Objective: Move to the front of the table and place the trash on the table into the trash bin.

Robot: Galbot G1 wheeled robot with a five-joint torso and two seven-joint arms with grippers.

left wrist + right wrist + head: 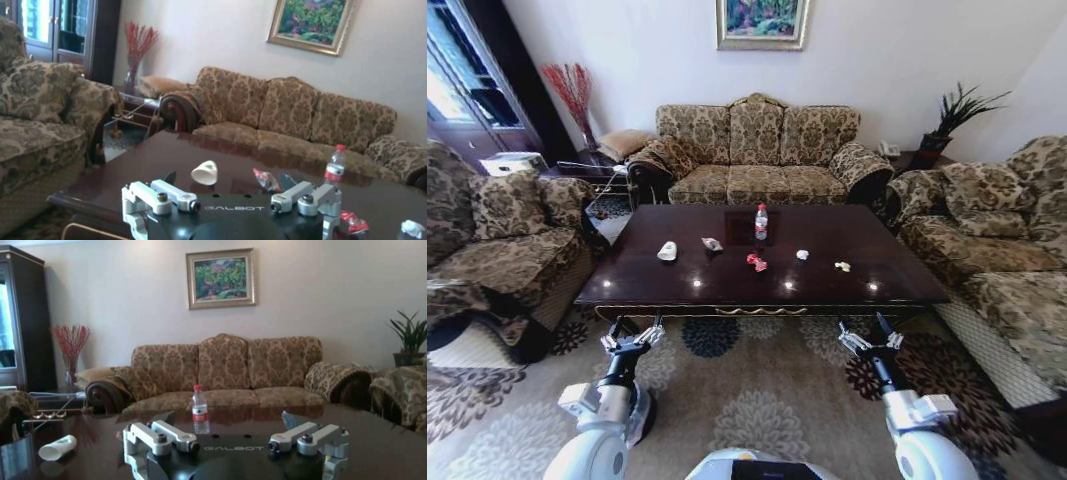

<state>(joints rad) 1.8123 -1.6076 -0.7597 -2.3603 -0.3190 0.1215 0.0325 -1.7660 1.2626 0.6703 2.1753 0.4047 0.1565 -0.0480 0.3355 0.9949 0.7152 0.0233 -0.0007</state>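
Note:
The table (627,285) stands just ahead, its glossy dark top carrying the trash: a clear bottle (760,222) with a red label, a white cup-like piece (667,251), a small packet (712,244), a red wrapper (756,262), white crumpled paper (802,255) and a yellowish scrap (842,266). My left gripper (634,338) and right gripper (872,338) hang open and empty before the table's near edge. From the left wrist, the left gripper (228,180) faces the white piece (205,172) and bottle (335,166). From the right wrist, the right gripper (228,419) faces the bottle (200,410). The trash bin is partly in view behind my left arm.
Patterned sofas ring the table: one on the left (497,240), one behind (757,150), one on the right (997,250). A floral carpet (757,400) lies under my arms. A glass side table (592,175) and red branches (572,90) stand at the back left, a plant (957,115) at the back right.

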